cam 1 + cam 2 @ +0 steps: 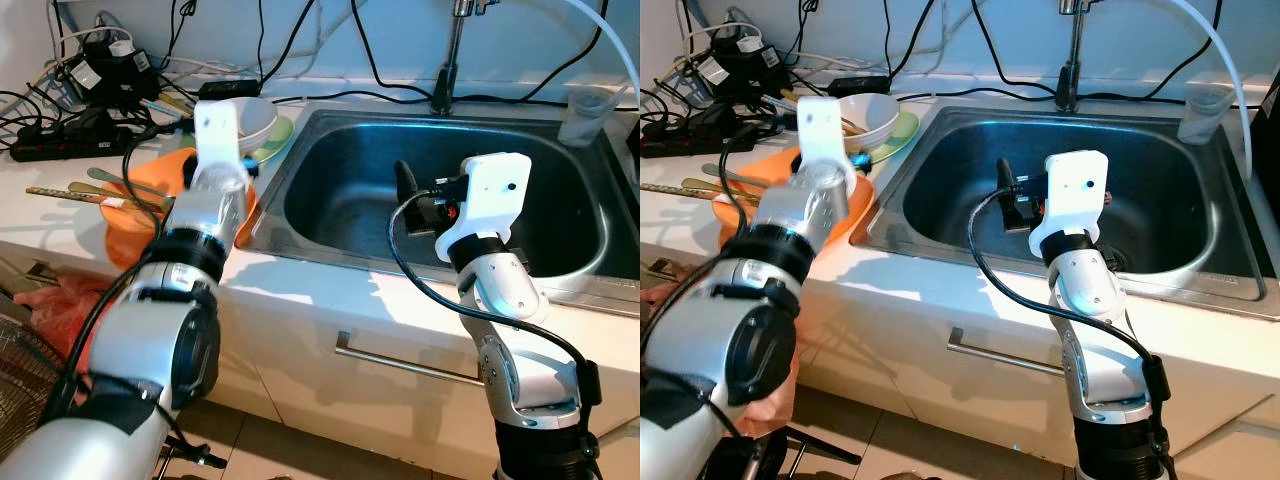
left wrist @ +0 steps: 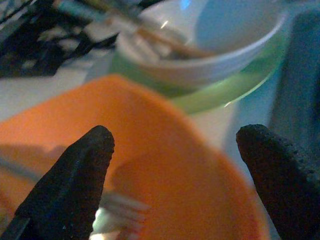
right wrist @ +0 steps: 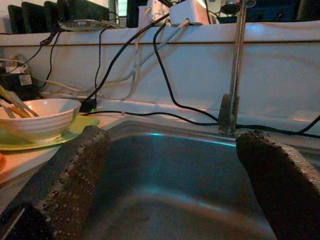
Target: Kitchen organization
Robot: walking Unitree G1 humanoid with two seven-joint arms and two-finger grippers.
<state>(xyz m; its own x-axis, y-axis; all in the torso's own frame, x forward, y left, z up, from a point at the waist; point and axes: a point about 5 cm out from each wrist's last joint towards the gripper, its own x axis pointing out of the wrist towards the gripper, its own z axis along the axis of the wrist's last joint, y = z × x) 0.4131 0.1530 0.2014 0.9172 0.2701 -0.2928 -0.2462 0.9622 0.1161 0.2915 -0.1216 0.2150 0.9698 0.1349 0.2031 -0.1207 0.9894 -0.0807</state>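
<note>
An orange plate (image 1: 160, 168) lies on the white counter left of the sink, with a fork (image 2: 120, 207) on it. Behind it a white bowl (image 1: 258, 118) holding chopsticks sits on a green plate (image 1: 277, 140). My left gripper (image 2: 175, 145) hovers open just above the orange plate, facing the bowl; in the eye views its white wrist (image 1: 216, 132) hides the fingers. My right gripper (image 3: 172, 145) is open and empty over the steel sink (image 1: 330, 215), with one black finger (image 1: 404, 182) showing ahead of its white wrist.
Chopsticks and a spoon (image 1: 105, 188) lie across the left edge of the orange plate. A power strip and tangled cables (image 1: 70, 140) crowd the back left. A faucet (image 1: 450, 60) and a clear plastic cup (image 1: 587, 115) stand behind the sink. An orange bag (image 1: 55, 300) hangs below the counter.
</note>
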